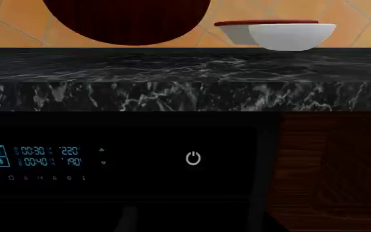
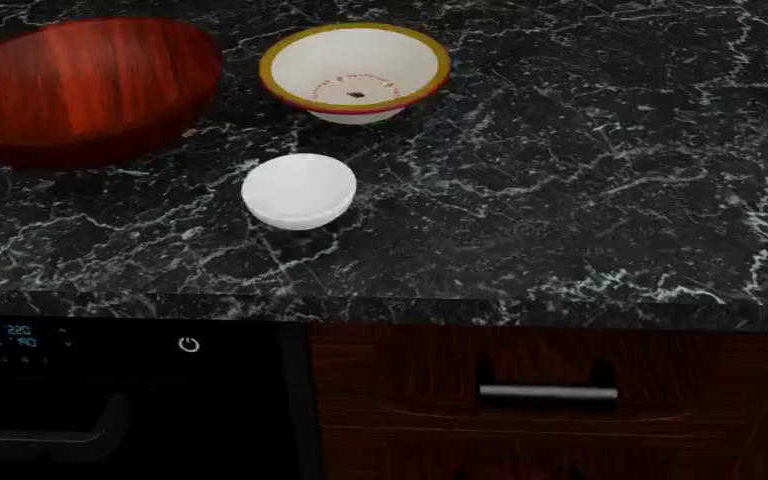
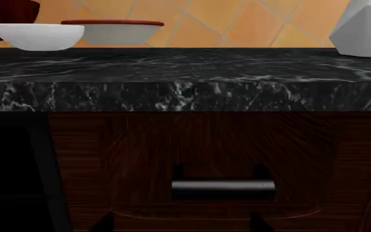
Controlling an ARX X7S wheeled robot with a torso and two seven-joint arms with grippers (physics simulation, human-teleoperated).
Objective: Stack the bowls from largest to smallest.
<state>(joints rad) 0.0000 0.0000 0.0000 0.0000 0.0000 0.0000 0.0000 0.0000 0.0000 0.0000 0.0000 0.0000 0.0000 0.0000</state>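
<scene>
Head view is the only one looking down onto the black marble counter (image 2: 558, 180): red-brown wood-grain bowl (image 2: 84, 85) at about 10 o'clock, white bowl with yellow-red rim (image 2: 355, 72) near 12 o'clock just beside it, small plain white bowl (image 2: 299, 190) nearer the front edge, roughly centre-left, apart from both. All three sit separately, none nested. Rimmed bowl shows a red dotted ring inside and a small dark speck at its bottom; can't tell what the speck is. Wood bowl looks empty; the small one's inside reads as flat white, nothing visible in it. Wrist views see the same bowls side-on from slightly above counter level, so no interiors: left wrist view has wood bowl (image 1: 126, 21), small white bowl (image 1: 292, 36) overlapping the rimmed bowl (image 1: 237, 30) behind it, plus the oven panel (image 1: 118, 159) with power icon and lit timer digits. Right wrist view shows small bowl (image 3: 37, 36), rimmed bowl (image 3: 118, 31), a sliver of wood bowl (image 3: 11, 12), orange tile wall (image 3: 237, 24), a faceted pale grey object (image 3: 366, 29) at the counter's far right, and the wood drawer (image 3: 224, 154) with metal handle (image 3: 223, 185). Both pincers' dark tips appear at the bottom edge of the wrist views, spread apart.
</scene>
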